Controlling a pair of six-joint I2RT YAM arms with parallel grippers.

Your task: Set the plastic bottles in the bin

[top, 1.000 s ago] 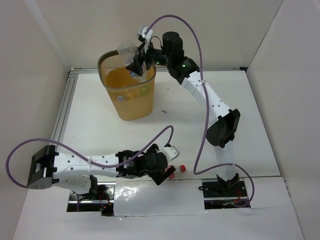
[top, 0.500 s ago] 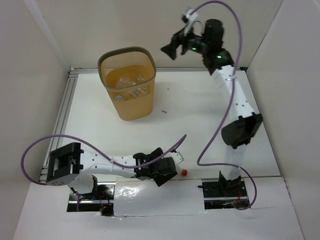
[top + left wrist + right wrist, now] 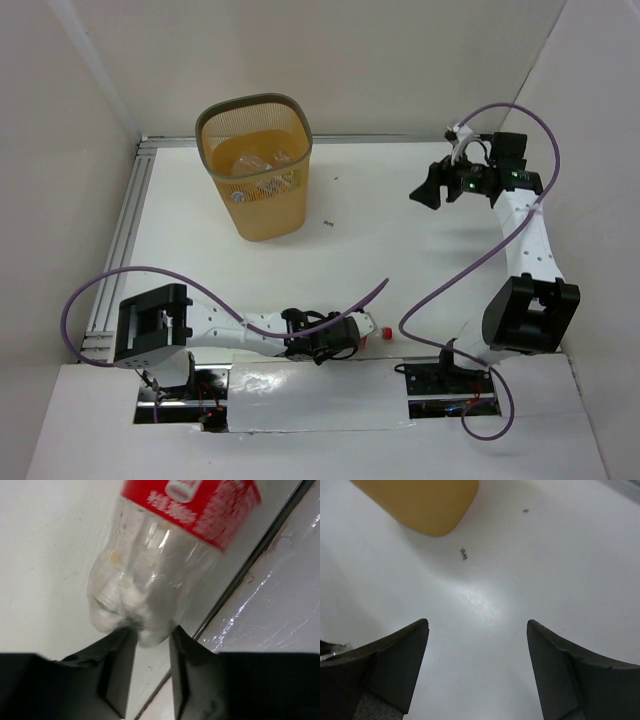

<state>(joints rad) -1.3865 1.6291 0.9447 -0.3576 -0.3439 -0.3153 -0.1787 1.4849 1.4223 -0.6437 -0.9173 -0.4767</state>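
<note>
Plastic bottles [image 3: 255,158], at least two clear ones, lie already at the bottom of the bin [image 3: 268,212], which stands upright at the far left part of the table [image 3: 400,260]. How many are inside exactly I cannot tell through the mesh. To the right of it, at the near edge, the left gripper [image 3: 150,632] is low on the table. Its jaws stand narrow and pinch the rounded base of a clear bottle with a red label [image 3: 155,575]. This bottle lies on its side on the white surface, just beside the shiny strip [image 3: 280,620] at the front of the table, with its red cap [image 3: 385,331] pointing to the right. Further right, the right gripper [image 3: 425,192] hangs above the bare table with its jaws wide apart and nothing between them. I judge the task to be almost finished, because no other bottle shows on the table. What remains is to lift this last one, carry it over the bin and let it fall in.
</note>
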